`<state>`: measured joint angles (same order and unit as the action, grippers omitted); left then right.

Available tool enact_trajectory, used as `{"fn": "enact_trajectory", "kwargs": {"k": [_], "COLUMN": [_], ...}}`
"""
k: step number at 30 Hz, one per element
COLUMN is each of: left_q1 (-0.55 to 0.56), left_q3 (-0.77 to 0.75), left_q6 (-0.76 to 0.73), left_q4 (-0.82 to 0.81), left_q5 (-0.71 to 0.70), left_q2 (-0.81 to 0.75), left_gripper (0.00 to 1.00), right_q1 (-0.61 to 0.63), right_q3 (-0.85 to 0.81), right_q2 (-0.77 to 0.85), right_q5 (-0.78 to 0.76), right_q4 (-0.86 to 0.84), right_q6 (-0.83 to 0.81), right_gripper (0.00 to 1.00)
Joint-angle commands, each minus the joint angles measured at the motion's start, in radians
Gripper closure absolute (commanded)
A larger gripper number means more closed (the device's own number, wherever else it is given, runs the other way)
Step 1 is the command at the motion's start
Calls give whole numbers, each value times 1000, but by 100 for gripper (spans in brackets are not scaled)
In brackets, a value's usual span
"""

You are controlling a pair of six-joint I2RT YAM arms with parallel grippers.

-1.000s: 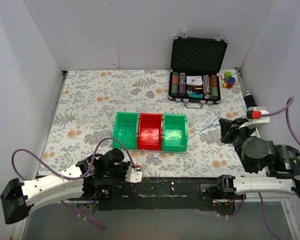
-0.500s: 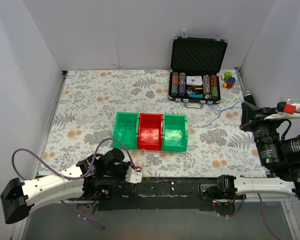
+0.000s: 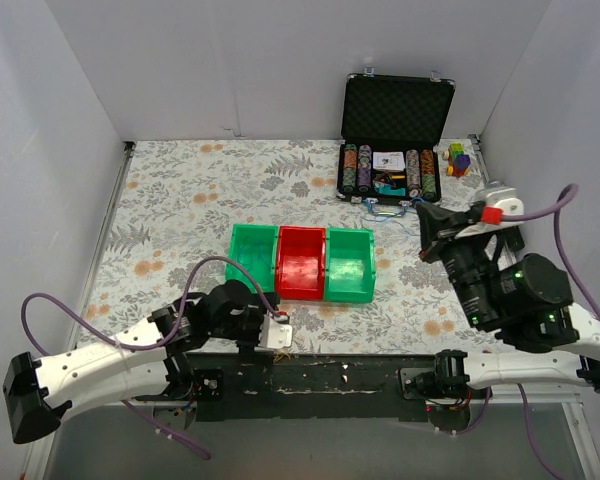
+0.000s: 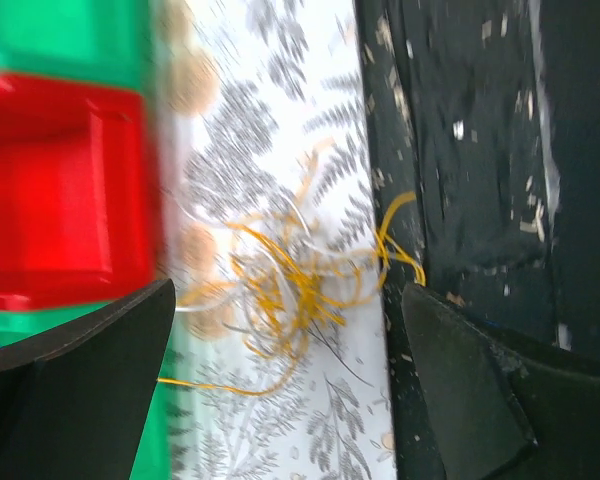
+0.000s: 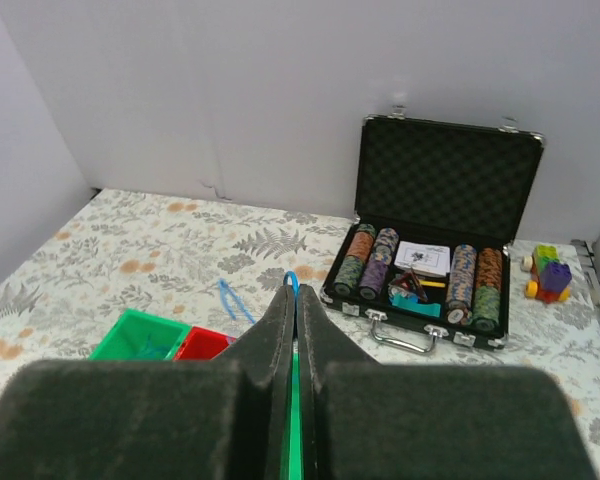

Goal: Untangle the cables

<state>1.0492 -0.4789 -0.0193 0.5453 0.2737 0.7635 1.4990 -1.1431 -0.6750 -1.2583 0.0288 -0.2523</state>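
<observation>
Tangle first: on my left side the yellow and white cables (image 4: 285, 285) lie as a tight scribble on the flowered table (image 4: 280, 80), just beside the black strip (image 4: 460, 150) along its near edge and in front of the red bin (image 4: 60, 190). My left claw (image 4: 288, 295) hangs over the knot with its fingers spread wide, one on each side, gripping nothing. The loops cross and double back on one another, so I judge this part of the job not begun; one yellow end strays onto the black strip. Further right, my right claw (image 5: 294, 300) is raised above the table, fingers pinched together on a thin blue strand (image 5: 291, 277). A small loop of it pokes out at the tips, and another length shows just left of them. The poker chip case (image 5: 430, 270) stands open beyond. Blue looks largely drawn away from the knot, though I cannot tell whether it is wholly free.
</observation>
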Motion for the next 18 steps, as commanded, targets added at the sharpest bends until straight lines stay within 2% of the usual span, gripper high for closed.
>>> {"fn": "enact_trajectory", "kwargs": {"k": [1,8,11,15,18], "left_q1": [-2,-2,-9,-38,-44], "left_q3": [-156,-315,-345,-313,-319], "left_q6": [74,159,165,144,166], "left_q4": [33,80,38,-158,-214], "left_q5": [77,137,60,-105,-140], "left_q2": [8,8,3,-13,-16], "left_gripper": [2,2,2,2,2], "right_q1": [1,0,0,0,0], "right_q3": [-55,-107,-144,-171,-194], "right_q2": [-60,-158,-222,-296,-353], "right_q5": [102,204,244,298,316], "right_q4": [0,-142,-197,-280,-308], "right_q6": [67,-27,-74,-107,-130], "right_gripper": [99,99,99,99,99]}}
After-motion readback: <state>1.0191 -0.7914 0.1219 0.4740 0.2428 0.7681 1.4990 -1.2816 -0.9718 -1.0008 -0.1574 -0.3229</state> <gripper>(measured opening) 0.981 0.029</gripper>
